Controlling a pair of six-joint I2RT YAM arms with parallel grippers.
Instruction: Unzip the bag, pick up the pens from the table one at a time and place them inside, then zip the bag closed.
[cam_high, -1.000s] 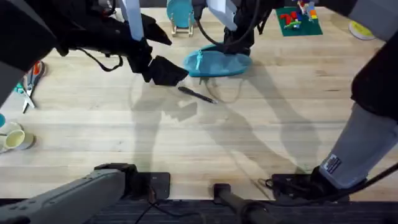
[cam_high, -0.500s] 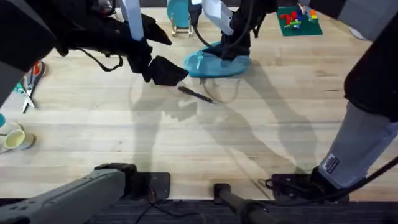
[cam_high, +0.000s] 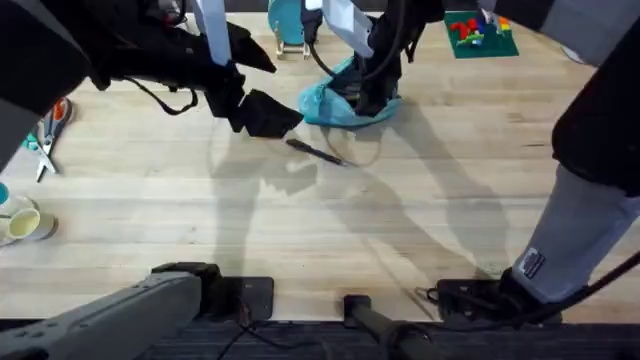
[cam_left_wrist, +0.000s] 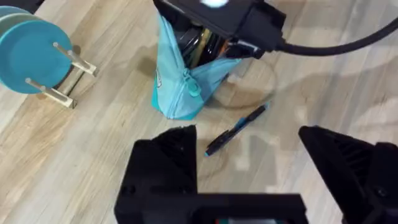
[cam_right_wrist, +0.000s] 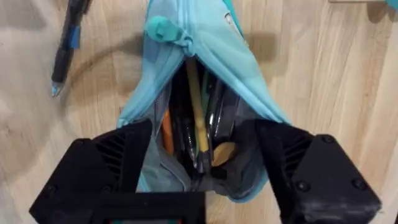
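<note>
Right tool (cam_right_wrist: 202, 155) spread wide, straddling the gaping mouth of the bag (cam_right_wrist: 205, 74) at the far middle of the surface (cam_high: 400, 230). Left tool (cam_left_wrist: 249, 168) also wide, empty, hovering near one pen (cam_left_wrist: 235, 129) lying loose just beside the bag. Unzipping done, judging by the open top; several pens and a yellow pencil already inside. Left to do: that last visible pen, then the zipping. Soft, limp turquoise cloth, puckered at the zip pull; slim, hard, dark pen; pale wood planks, grain showing.
</note>
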